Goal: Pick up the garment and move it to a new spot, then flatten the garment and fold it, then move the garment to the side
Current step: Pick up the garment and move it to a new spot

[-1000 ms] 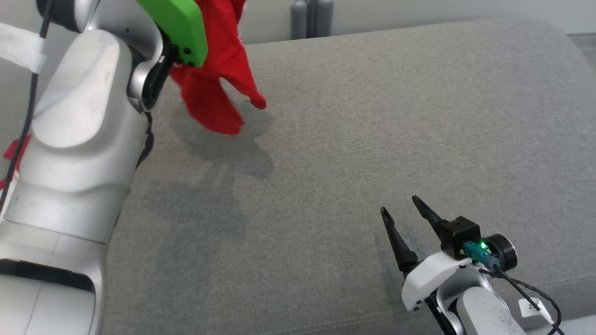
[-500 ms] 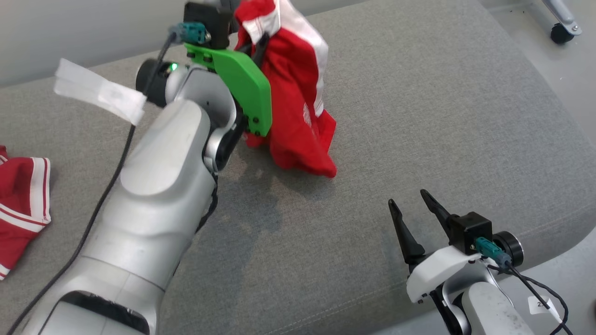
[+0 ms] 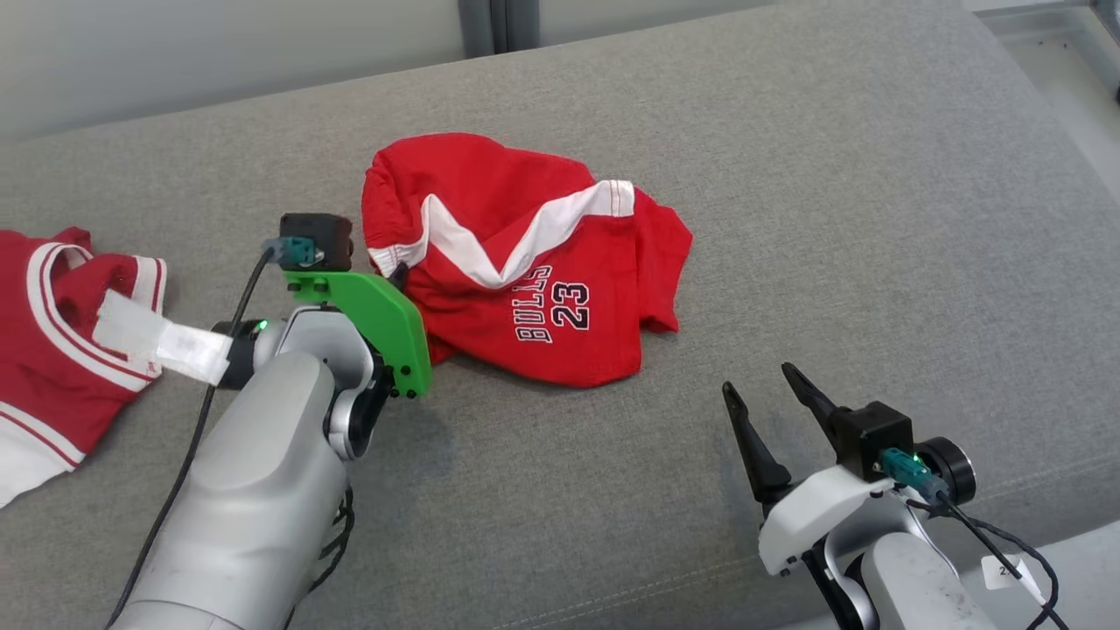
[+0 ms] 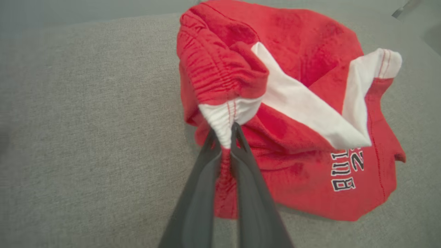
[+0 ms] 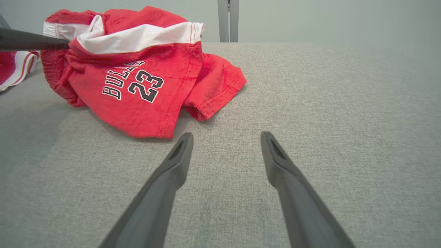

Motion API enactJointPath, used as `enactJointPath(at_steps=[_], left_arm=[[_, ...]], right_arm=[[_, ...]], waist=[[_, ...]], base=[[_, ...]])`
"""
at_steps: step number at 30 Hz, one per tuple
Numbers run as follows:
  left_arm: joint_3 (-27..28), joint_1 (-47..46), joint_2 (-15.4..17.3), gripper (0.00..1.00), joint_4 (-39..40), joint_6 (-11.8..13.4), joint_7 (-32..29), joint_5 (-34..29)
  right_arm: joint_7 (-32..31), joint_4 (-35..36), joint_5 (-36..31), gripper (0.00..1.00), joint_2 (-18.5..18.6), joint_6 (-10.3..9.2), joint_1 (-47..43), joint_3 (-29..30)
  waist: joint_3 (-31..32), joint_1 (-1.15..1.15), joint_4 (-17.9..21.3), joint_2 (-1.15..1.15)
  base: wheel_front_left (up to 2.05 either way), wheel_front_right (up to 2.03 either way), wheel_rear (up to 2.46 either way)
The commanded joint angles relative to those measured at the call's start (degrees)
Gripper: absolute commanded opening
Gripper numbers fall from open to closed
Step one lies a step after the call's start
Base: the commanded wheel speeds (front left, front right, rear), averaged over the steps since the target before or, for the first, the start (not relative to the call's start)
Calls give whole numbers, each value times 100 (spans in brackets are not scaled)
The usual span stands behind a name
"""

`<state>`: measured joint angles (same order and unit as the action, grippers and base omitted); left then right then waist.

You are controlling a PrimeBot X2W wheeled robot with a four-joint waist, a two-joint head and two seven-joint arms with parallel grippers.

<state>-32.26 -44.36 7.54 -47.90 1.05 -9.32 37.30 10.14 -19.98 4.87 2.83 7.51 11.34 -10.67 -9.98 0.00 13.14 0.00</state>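
The garment (image 3: 534,262) is a pair of red shorts with a white stripe and "BULLS 23" print, lying crumpled on the grey cushion (image 3: 787,219). My left gripper (image 4: 224,132) is shut on the white part of its waistband (image 4: 220,119), at the garment's left edge (image 3: 394,262). The garment (image 5: 137,69) also appears at the upper left of the right wrist view. My right gripper (image 3: 770,398) stands open over bare cushion, to the right of and nearer than the garment, its fingers (image 5: 179,155) wide apart with nothing between them.
A second red and white garment (image 3: 61,332) lies at the cushion's left edge, also visible in the right wrist view (image 5: 13,67). The cushion's front edge (image 3: 612,604) runs below my arms, and its right edge drops to the floor (image 3: 1059,79).
My left arm has come down from a raised position and the garment, earlier hanging in the air, now rests on the cushion. The head camera has shifted too. The right gripper stays open.
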Motion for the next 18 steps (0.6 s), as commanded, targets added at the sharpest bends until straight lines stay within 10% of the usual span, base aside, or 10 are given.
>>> enactJointPath(at_steps=[1, 2, 3, 4, 18], left_arm=[[46, 98, 34, 2, -7, 54, 48, 84], [93, 156, 35, 33, -17, 95, 81, 114], [153, 201, 50, 87, -4, 141, 181, 127], [203, 263, 55, 100, -4, 175, 235, 178], [446, 1171, 435, 100, 463, 314, 1222, 257]], right_arm=[[-15, -7, -40, 100, 11, -4, -11, -14], [-22, -4, -42, 100, 10, -4, -27, -24], [-39, 0, -39, 100, 11, -4, -40, -35], [-50, 8, -38, 100, 10, -4, -51, -46], [-103, 181, -111, 100, 8, -4, -289, 253]], waist=[[123, 0, -137, 0], [150, 0, -164, 0], [174, 0, -183, 0], [194, 0, -197, 0], [545, 0, -403, 0]], base=[[0, 0, 0], [0, 0, 0], [0, 0, 0], [0, 0, 0], [0, 0, 0]])
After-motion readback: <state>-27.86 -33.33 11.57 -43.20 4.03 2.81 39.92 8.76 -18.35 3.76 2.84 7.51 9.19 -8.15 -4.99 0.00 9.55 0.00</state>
